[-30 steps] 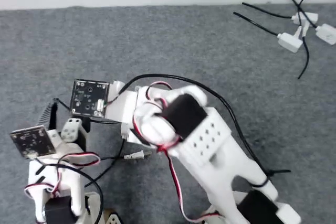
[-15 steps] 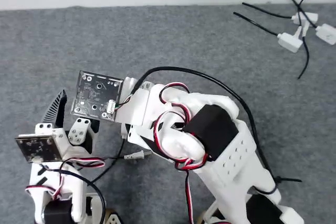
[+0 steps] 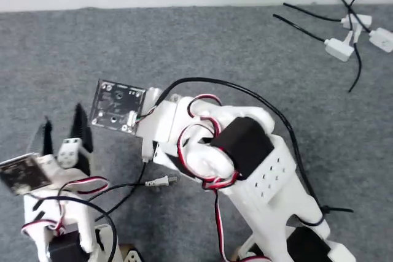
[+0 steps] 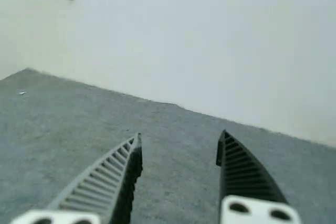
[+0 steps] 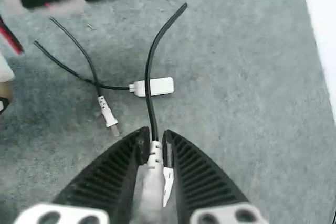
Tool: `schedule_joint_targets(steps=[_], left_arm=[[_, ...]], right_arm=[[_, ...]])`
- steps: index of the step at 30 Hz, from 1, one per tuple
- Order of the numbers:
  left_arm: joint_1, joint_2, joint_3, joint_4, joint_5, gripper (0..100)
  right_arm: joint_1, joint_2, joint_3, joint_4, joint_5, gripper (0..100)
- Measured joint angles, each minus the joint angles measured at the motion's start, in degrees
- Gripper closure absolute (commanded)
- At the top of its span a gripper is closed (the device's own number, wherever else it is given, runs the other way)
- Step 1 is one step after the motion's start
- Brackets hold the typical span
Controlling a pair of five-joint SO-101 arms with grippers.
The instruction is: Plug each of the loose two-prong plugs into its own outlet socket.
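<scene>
Plug (image 5: 153, 153) white, its cord (image 5: 148, 66) black, carpet (image 5: 252, 77) grey, right end effector (image 5: 155, 135) ridged black.

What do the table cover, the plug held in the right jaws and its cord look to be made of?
Table cover: grey felt or short-pile carpet by the look, matte, fuzzy fibres showing.
Plug in the right gripper: white moulded plastic, smooth with a slight sheen.
Cord: black, probably a rubber or vinyl sheath, smooth, bending in a soft curve.
</scene>
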Motion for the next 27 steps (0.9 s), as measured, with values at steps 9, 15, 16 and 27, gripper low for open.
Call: schedule_joint_targets(steps=[9, 15, 16, 27], left_arm=[[-7.38, 0.0, 0.0, 0.0, 4.75, 76], [-6.15, 0.0, 0.7, 0.0, 4.92, 76], [-4.13, 0.0, 1.85, 0.0, 4.22, 76], [20.4, 0.0, 9.85, -1.67, -7.82, 76]], right_arm=[[2.2, 0.0, 0.0, -1.76, -2.46, 98.9], [2.11, 0.0, -4.48, -2.2, -4.48, 98.9], [2.02, 0.0, -4.84, -2.2, -4.57, 98.9], [0.09, 0.0, -5.01, -2.2, -4.57, 98.9]])
